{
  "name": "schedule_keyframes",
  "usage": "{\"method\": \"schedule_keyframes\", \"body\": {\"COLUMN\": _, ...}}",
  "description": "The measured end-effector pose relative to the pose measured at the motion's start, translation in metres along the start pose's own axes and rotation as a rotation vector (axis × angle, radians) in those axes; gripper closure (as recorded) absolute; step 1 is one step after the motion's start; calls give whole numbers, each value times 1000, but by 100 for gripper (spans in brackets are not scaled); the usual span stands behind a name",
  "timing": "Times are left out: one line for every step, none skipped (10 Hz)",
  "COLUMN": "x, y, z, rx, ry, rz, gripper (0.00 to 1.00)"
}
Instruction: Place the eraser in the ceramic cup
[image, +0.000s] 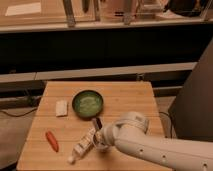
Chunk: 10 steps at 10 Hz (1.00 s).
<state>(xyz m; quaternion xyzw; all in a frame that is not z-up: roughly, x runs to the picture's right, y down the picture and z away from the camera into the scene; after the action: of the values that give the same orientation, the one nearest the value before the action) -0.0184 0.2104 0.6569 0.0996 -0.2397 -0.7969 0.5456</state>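
The eraser (61, 107), a small whitish block, lies flat on the wooden table (125, 95), left of the dark green bowl (88, 104). My gripper (97, 124) is at the end of the white arm, just below the bowl's near rim and above the lying white-and-green bottle (84, 145). It is well to the right of the eraser and holds nothing that I can see. The ceramic cup is partly visible under the gripper; the arm covers the table's near right part.
A red-orange carrot-like object (51, 141) lies near the table's front left. The white arm (150, 147) crosses the front right corner. A dark shelf and a wall run behind the table, with a grey panel (197, 95) at the right.
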Motion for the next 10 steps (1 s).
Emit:
{"method": "schedule_keyframes", "body": {"x": -1, "y": -1, "z": 1, "rx": 16, "ry": 3, "rz": -5, "gripper": 99}}
{"method": "schedule_keyframes", "body": {"x": -2, "y": 0, "z": 1, "rx": 30, "ry": 11, "rz": -14, "gripper": 99}}
{"method": "schedule_keyframes", "body": {"x": -4, "y": 3, "z": 2, "rx": 56, "ry": 16, "rz": -15, "gripper": 99}}
{"method": "schedule_keyframes", "body": {"x": -4, "y": 3, "z": 2, "rx": 63, "ry": 17, "rz": -17, "gripper": 99}}
{"method": "schedule_keyframes", "body": {"x": -4, "y": 2, "z": 3, "rx": 68, "ry": 16, "rz": -17, "gripper": 99}}
{"method": "schedule_keyframes", "body": {"x": -5, "y": 2, "z": 3, "rx": 66, "ry": 17, "rz": -21, "gripper": 99}}
{"method": "schedule_keyframes", "body": {"x": -5, "y": 3, "z": 3, "rx": 62, "ry": 17, "rz": -27, "gripper": 99}}
{"method": "schedule_keyframes", "body": {"x": -4, "y": 3, "z": 3, "rx": 60, "ry": 14, "rz": -31, "gripper": 97}}
{"method": "schedule_keyframes", "body": {"x": -4, "y": 2, "z": 3, "rx": 59, "ry": 11, "rz": -33, "gripper": 90}}
{"method": "schedule_keyframes", "body": {"x": -4, "y": 1, "z": 3, "rx": 57, "ry": 8, "rz": -32, "gripper": 80}}
